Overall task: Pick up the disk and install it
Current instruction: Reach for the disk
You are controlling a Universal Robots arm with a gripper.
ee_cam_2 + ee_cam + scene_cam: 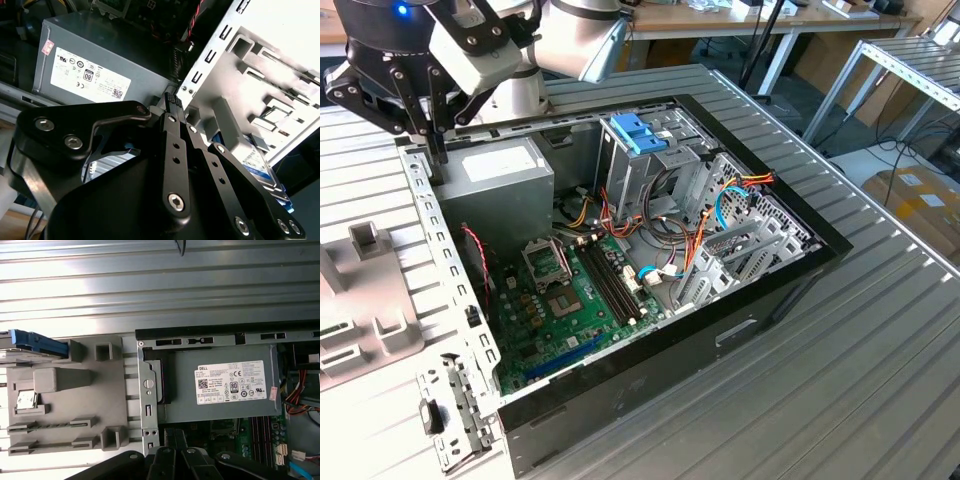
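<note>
The disk [36, 342], dark with bright blue rails, lies at one end of a grey fixture tray [65, 405] beside the open computer case. Its labelled face and blue edge [256, 161] also show under the tray's ribs in the second wrist view. My gripper [434, 150] hangs over the case's perforated rear wall, between the tray and the power supply, apart from the disk. The black fingers [172, 127] stand shut with nothing between them. Their tips [172, 456] also appear in the first wrist view.
The open case [760, 290] holds a grey power supply [505, 172], a green motherboard [570, 300], cable bundles and a tall grey drive cage [625, 175] topped by a light blue bracket [638, 132]. Ribbed metal table [860, 380] surrounds it.
</note>
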